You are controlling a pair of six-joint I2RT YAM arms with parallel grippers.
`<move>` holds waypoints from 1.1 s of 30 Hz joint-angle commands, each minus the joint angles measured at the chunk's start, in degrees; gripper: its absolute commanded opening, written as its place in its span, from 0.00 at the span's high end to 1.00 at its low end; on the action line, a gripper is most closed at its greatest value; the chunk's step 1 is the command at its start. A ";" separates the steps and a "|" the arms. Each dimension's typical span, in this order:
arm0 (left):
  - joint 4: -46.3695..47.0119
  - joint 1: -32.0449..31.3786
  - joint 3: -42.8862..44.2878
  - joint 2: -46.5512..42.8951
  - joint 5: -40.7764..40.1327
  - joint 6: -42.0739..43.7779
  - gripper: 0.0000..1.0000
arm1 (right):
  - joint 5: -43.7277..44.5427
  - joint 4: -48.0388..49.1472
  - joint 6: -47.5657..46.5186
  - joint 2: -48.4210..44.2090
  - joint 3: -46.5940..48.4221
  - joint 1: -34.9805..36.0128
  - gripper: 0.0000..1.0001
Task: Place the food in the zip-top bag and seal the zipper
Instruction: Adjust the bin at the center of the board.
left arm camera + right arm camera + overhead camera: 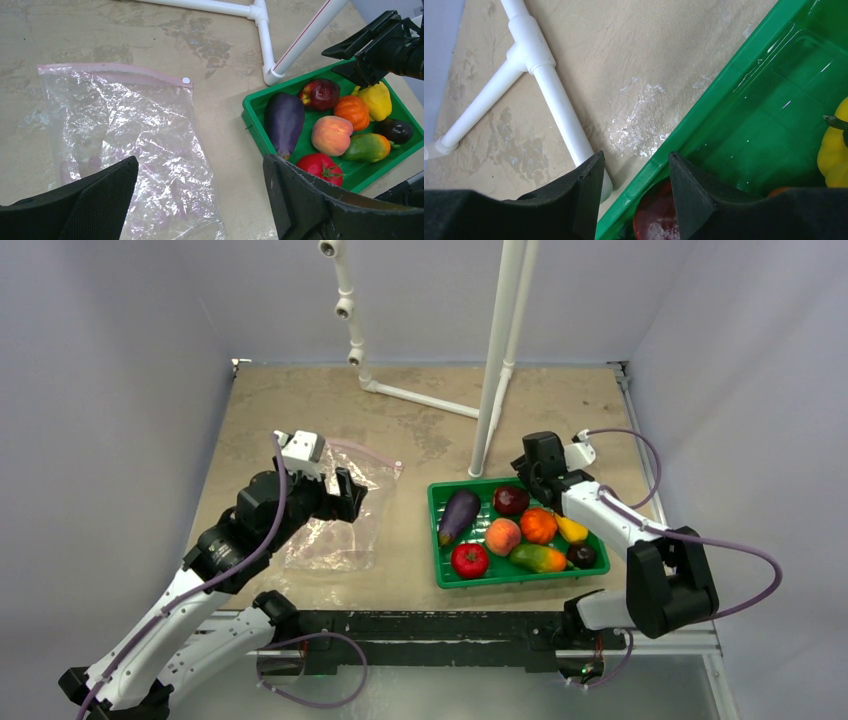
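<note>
The zip-top bag [335, 525] lies flat and empty on the table, left of the tray, with its pink zipper [114, 74] along the far edge. My left gripper [200, 165] hovers wide open over the bag's near right part and holds nothing. The food sits in the green tray [436, 540]: a purple eggplant [458, 515], a tomato [470, 560], a peach [503, 536], an orange fruit [538, 525], a mango [538, 558] and a yellow pepper [572, 530]. My right gripper [635, 160] is open above the tray's far rim, over a dark red apple [510, 500].
A white pipe frame [420, 398] stands on the table behind the tray, and its upright post [497, 360] rises close to my right gripper. A small dark fruit [581, 555] lies at the tray's right end. Grey walls close in the table on both sides.
</note>
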 commanded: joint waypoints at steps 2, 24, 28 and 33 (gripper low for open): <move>1.33 -0.26 -0.18 -0.42 1.34 0.04 0.06 | 0.10 -0.48 1.10 -0.26 -1.42 -0.70 0.46; 1.38 -0.30 -0.21 -0.34 2.38 0.18 0.06 | -2.90 3.71 3.42 5.85 -4.77 -0.88 0.50; 1.47 -0.26 -0.35 -0.35 2.38 0.18 0.06 | -2.50 4.05 3.13 5.89 -4.53 -0.92 0.53; 1.40 -0.26 -0.35 -0.17 2.44 0.22 0.06 | -1.53 3.35 1.08 6.64 -2.21 -0.92 0.56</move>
